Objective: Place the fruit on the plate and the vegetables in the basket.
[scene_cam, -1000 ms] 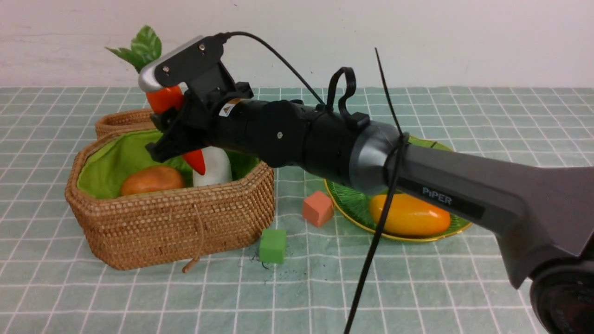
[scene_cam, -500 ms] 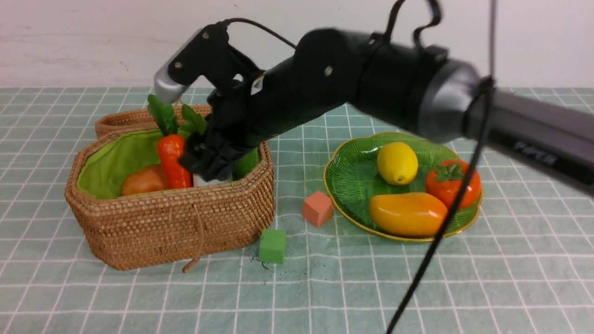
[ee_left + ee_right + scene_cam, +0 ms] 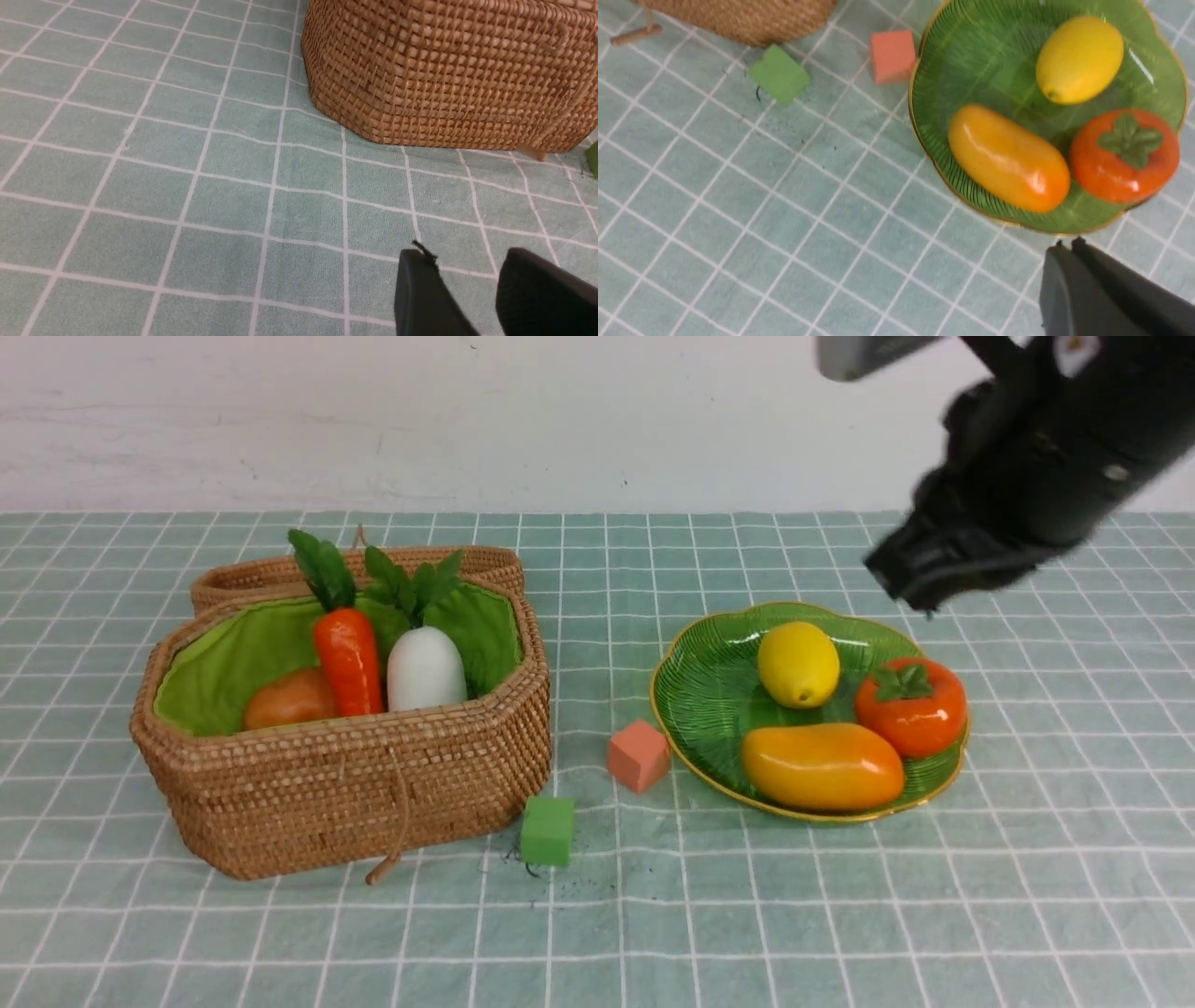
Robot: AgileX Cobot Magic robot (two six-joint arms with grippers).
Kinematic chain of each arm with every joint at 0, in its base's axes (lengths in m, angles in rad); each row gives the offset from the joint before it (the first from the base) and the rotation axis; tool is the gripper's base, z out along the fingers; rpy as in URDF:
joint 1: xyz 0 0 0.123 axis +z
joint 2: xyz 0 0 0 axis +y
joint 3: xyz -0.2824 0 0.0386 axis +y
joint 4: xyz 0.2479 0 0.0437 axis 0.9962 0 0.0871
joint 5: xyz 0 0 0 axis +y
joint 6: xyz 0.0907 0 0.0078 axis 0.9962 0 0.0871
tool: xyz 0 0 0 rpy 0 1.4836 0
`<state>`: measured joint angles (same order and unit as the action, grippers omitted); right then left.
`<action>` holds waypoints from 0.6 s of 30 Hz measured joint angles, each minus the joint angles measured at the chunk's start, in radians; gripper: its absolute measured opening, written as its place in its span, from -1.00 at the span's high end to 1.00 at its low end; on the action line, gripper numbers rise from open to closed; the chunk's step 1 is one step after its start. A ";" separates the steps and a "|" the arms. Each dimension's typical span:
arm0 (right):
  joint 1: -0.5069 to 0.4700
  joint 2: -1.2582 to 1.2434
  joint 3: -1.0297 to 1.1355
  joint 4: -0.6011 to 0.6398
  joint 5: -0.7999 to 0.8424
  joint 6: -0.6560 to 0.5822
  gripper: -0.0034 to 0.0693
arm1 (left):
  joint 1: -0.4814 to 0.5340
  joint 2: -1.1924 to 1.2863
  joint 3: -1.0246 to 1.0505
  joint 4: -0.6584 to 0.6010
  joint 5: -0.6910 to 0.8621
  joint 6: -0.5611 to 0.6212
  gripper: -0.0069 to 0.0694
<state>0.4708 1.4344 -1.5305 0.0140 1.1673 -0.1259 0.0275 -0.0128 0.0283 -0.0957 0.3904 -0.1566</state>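
The wicker basket (image 3: 373, 793) at the left holds an orange carrot (image 3: 347, 658), a white radish (image 3: 426, 667) and a brown potato (image 3: 289, 698). On the green plate (image 3: 709, 691) at the right lie a lemon (image 3: 798, 663), a mango (image 3: 822, 767) and a persimmon (image 3: 910, 707). My right gripper (image 3: 915, 583) hangs blurred above the plate's far right side. In the right wrist view the right gripper (image 3: 1069, 242) is shut and empty, just off the plate (image 3: 971, 51). My left gripper (image 3: 462, 270) is open over bare cloth, short of the basket (image 3: 444, 70).
A salmon cube (image 3: 639, 756) and a green cube (image 3: 548, 831) lie on the checked cloth between basket and plate. The basket's woven lid (image 3: 252, 574) leans behind it. A cord loop (image 3: 397, 840) hangs down the basket's front.
My right gripper let go of the carrot, which now stands in the basket. The arm then swung up and to the right, over the plate, and its jaws shut.
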 joint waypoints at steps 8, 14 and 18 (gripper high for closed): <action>-0.001 -0.224 0.449 0.008 -0.245 0.038 0.95 | 0.000 0.000 0.000 0.000 0.000 0.000 0.19; -0.001 -0.246 0.569 0.008 -0.249 0.043 0.94 | 0.000 0.000 0.000 0.000 0.000 0.000 0.19; -0.001 -0.246 0.599 0.008 -0.223 0.043 0.93 | 0.000 0.000 0.000 0.000 0.000 0.000 0.19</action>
<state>0.4697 1.1885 -0.9320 0.0224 0.9439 -0.0830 0.0275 -0.0128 0.0283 -0.0957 0.3904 -0.1566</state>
